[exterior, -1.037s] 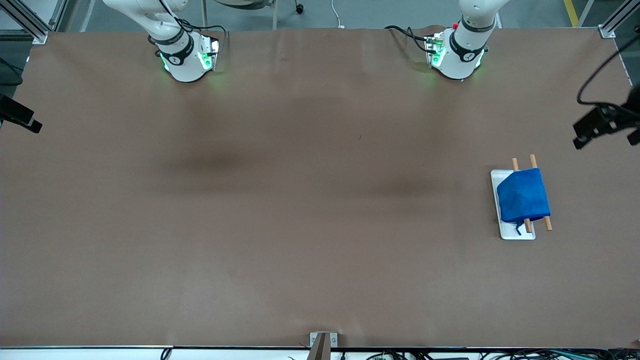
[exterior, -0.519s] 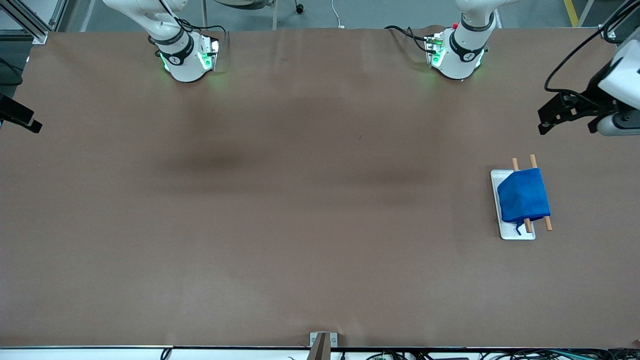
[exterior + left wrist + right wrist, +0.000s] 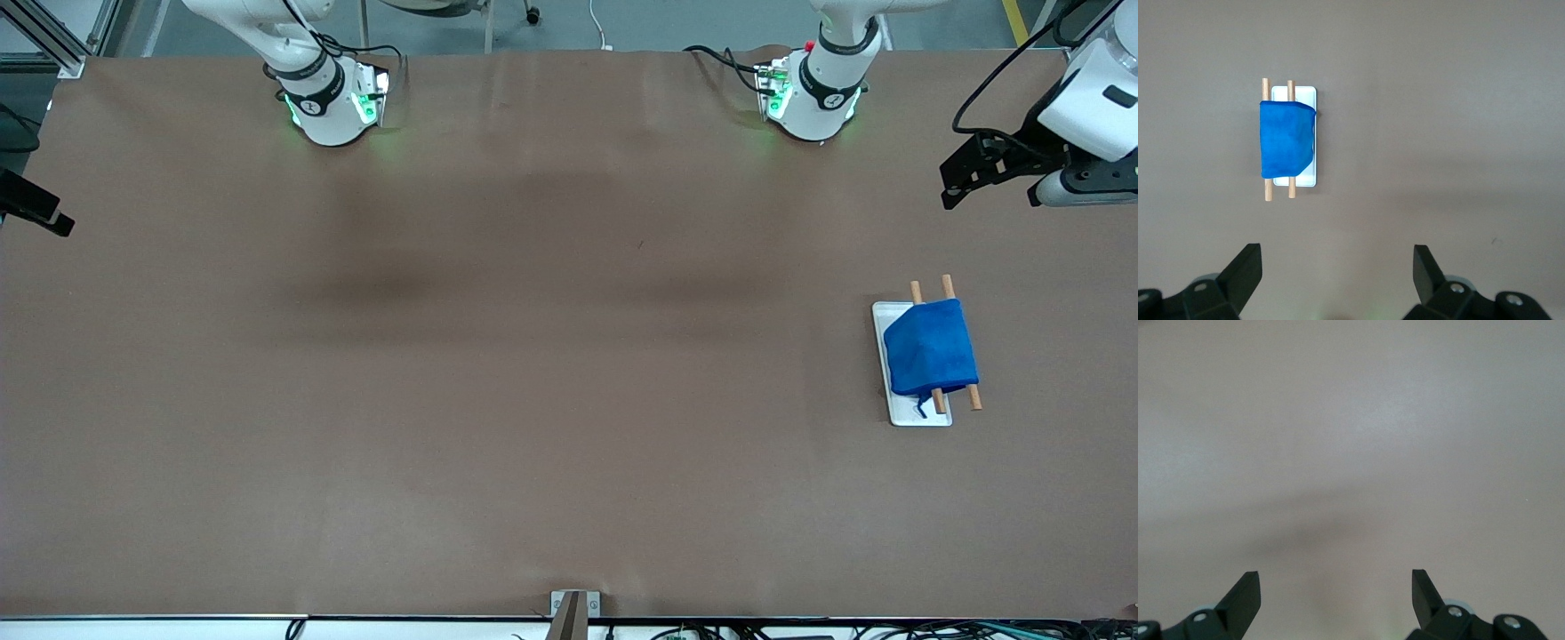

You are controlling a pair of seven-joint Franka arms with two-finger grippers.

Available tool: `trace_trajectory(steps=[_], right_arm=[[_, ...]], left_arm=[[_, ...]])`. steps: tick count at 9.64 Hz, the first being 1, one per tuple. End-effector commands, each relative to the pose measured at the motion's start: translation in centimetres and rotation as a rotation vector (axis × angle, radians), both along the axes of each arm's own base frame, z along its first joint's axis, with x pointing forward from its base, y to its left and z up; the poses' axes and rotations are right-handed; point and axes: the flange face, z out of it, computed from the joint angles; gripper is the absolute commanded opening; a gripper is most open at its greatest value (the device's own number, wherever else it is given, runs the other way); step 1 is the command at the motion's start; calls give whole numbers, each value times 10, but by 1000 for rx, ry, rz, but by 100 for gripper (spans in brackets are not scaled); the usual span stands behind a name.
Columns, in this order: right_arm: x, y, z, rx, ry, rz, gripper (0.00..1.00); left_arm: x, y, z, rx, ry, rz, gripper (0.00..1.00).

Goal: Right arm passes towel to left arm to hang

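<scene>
Front view: I use the rack [image 3: 919,414] as landmark, a white tray with two wooden rods [image 3: 961,345] across it, sitting on the brown table [image 3: 533,373] toward the left arm's end. The towel [image 3: 930,348] is blue and draped over both rods, covering most of the tray; rod ends stick out past it on both ends, and a small loop hangs off its corner nearest the camera. The left gripper [image 3: 989,182] is up in the air over bare table at the left arm's end, well apart from the rack and touching nothing. From here its jaws look wide open. Both arm bases show at the table's top edge with green lights on. I can see only part of the right gripper, at the left edge of this view.

Left wrist view: the left gripper [image 3: 1337,267] points down at the table, fingers [image 3: 1245,270] spread wide with only bare table between them, holding nothing. The rack [image 3: 1308,180] is in sight well clear of the fingertips, the towel [image 3: 1286,139] folded over the rods [image 3: 1267,190] and hanging smooth.

Right wrist view: the right gripper [image 3: 1336,590] hangs over plain table [image 3: 1351,440], fingers [image 3: 1243,593] wide apart and empty. No rack or towel here, so it is well away from both. A soft shadow crosses the surface under it.
</scene>
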Motion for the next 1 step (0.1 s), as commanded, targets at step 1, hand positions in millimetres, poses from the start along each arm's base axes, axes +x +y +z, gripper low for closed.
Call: trace_trajectory(steps=[1], right_arm=[[0, -2, 1, -6, 6, -18, 100]], left_arm=[[4, 0, -8, -11, 15, -15, 100]])
